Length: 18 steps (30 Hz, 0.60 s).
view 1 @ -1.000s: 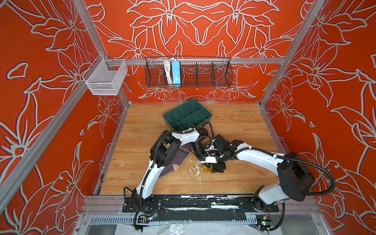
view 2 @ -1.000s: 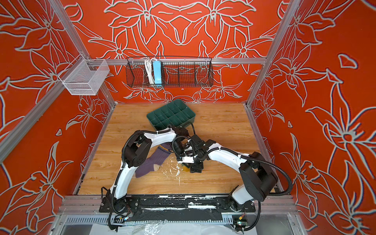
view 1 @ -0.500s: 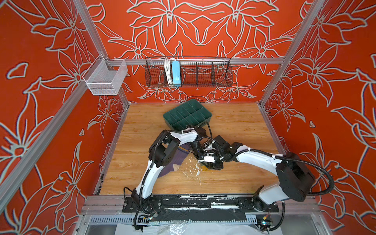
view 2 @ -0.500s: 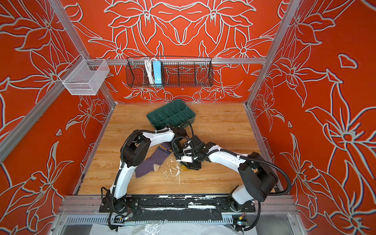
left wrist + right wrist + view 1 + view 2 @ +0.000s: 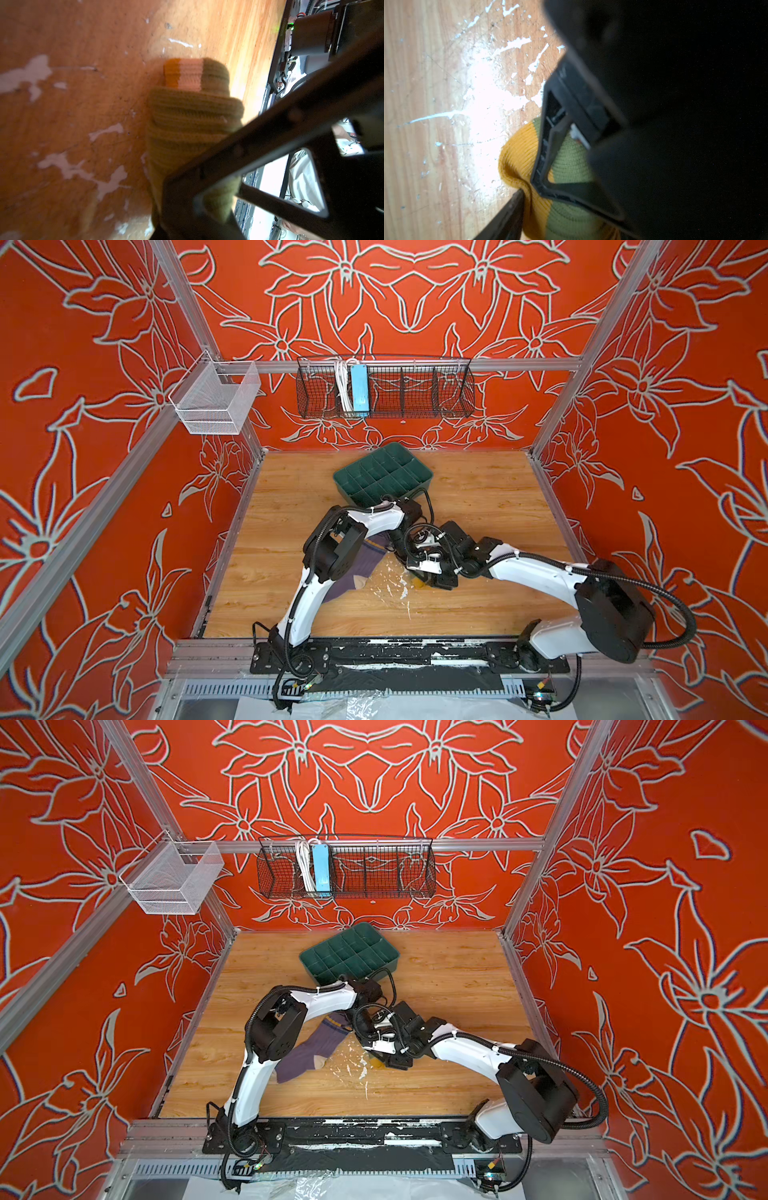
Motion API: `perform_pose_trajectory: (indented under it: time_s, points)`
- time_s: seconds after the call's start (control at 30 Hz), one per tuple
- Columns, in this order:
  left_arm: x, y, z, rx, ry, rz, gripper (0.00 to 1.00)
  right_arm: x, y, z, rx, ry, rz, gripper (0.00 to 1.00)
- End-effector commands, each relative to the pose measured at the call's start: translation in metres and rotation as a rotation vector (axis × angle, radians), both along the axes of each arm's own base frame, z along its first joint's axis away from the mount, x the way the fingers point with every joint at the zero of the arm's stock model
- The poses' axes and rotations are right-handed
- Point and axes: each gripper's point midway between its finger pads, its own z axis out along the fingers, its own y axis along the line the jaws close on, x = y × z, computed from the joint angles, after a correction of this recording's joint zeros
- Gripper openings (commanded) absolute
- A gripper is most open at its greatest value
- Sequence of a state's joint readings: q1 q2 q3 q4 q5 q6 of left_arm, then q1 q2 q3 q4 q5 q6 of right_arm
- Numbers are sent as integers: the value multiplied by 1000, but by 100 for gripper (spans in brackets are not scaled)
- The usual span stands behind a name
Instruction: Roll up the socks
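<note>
Nearest on the wooden table [image 5: 270, 597], the ribbed purple ankle sock [image 5: 309, 1052] lies flat, unrolled. Just beyond, the olive-green knitted sock [image 5: 187, 116] sits only partly rolled (orange heel showing). The left gripper [image 5: 409, 558] has its jaws clamped on it, likely so it cannot spring open. The right gripper [image 5: 527, 187] straddles the orange end; gripping or not, I cannot tell. Behind stands the dark green compartment tray [image 5: 384, 477].

Red walls [image 5: 124, 323] with grey floral outlines, aluminium posts [image 5: 183, 302] at corners, wooden floor [image 5: 478, 497] flecked white, black wire basket [image 5: 415, 389] on back rail holding blue strip [image 5: 359, 387], white mesh basket [image 5: 212, 406] left, green divided tray [image 5: 384, 475] on floor.
</note>
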<state>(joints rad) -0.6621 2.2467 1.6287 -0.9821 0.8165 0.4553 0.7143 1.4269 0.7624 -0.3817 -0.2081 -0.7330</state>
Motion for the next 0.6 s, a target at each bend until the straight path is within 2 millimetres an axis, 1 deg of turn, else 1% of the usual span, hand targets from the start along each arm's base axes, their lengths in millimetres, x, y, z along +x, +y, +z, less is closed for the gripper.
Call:
perform_pose_trajectory:
  time_s: [0.0,0.1,0.2,0.3,0.4,0.47,0.57]
  points:
    - [4,22,-17,124,-71,-21,0,-22,-53,-38,-229,95,-92,77]
    - [2,22,-16,119,-62,-25,0,-15,-55,-40,-247,65,-107,81]
    - [-3,18,-8,65,-10,-21,0,-9,-57,-41,-248,27,-135,81]
    - [-8,17,-4,41,49,-12,0,-2,-56,-32,-221,-39,-154,81]
    - [-3,22,-10,81,52,17,0,-6,-56,-17,-190,-92,-138,79]
    - [2,26,-13,109,22,41,0,-16,-55,-5,-155,-97,-120,80]
    - [11,30,-11,125,-45,58,0,-30,-56,11,-92,-103,-90,83]
